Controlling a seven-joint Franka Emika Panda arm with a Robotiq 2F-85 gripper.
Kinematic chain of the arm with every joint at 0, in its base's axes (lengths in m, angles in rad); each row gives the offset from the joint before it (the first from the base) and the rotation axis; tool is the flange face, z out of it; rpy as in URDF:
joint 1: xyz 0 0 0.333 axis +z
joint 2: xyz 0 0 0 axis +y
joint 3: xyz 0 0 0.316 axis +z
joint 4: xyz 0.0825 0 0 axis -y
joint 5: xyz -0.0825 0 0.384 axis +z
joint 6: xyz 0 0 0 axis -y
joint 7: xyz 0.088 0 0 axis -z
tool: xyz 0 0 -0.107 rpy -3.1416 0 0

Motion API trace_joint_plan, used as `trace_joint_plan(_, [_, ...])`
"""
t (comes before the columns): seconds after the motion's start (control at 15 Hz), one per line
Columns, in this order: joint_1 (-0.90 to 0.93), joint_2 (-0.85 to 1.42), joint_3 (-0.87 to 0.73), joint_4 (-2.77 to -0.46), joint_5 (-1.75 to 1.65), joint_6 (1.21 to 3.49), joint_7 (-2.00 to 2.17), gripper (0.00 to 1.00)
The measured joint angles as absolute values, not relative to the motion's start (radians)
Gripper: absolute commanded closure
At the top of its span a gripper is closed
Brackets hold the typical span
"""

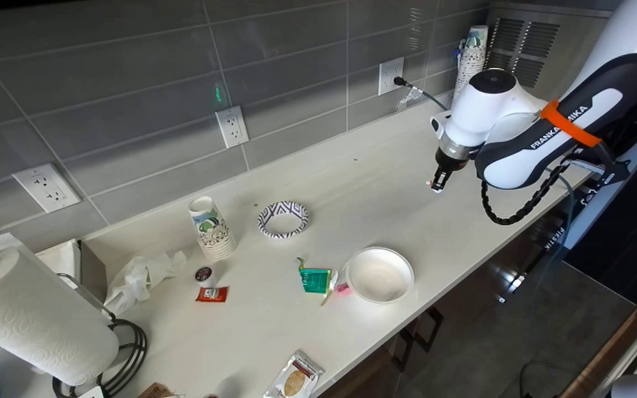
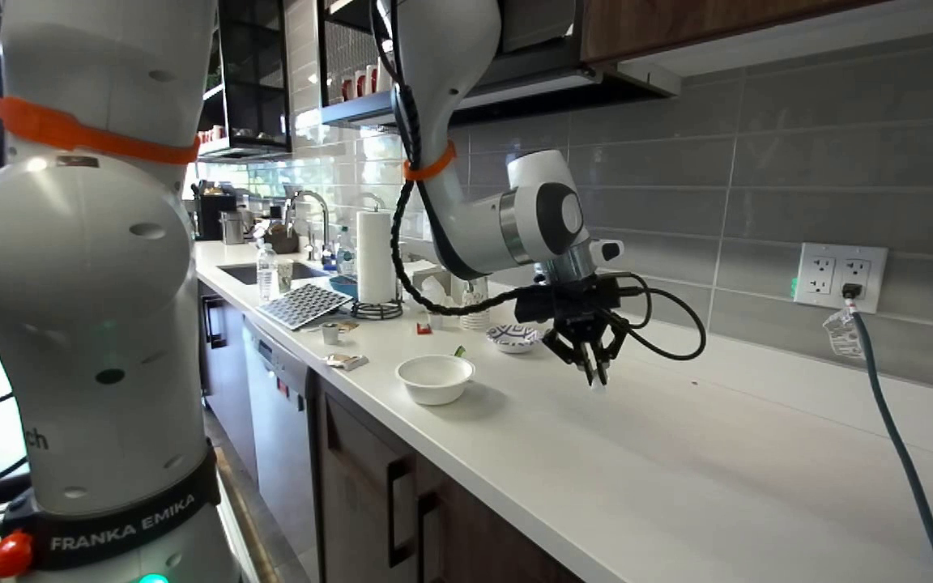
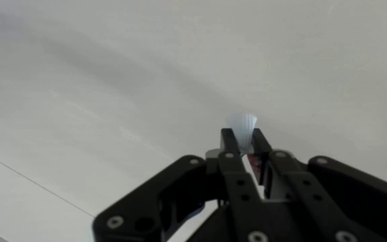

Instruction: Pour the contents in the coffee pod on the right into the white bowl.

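Note:
A tiny pale whitish pod with a ribbed side sits between my fingertips in the wrist view. It also shows as a small pale bit at the finger ends in an exterior view. My gripper is shut on it and holds it above the counter, pointing down; the gripper also shows in another exterior view. The pod's contents cannot be seen. The plain white bowl stands upright near the counter's front edge and looks empty. It also shows in an exterior view, apart from the gripper.
A patterned bowl, a green packet and a cup stack stand on the counter. A dark-topped pod and a red packet lie farther off. The tiled wall has outlets and a plugged cable.

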State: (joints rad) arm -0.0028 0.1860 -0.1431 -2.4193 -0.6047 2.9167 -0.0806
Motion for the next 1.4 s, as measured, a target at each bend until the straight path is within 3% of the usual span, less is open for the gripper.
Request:
trace_joint_plan(0.27, [-0.003,0.229,-0.18,-2.421,-0.609,2.968,-0.048,0.72])
trace_joint_plan(0.47, [-0.006,0.259,-0.194,-2.421,-0.605,2.971,-0.039,0.7])
trace_joint_plan(0.6, [-0.012,0.277,-0.195,-2.421,-0.599,2.971,-0.037,0.52])
trace_joint_plan(0.67, [-0.016,0.286,-0.196,-2.421,-0.598,2.971,-0.037,0.36])
trace_joint_plan(1.0, [-0.016,0.295,-0.193,-2.421,-0.597,2.972,-0.022,0.01])
trace_joint_plan(1.4, [-0.005,0.206,-0.094,-2.447,-0.52,2.898,-0.029,0.0])
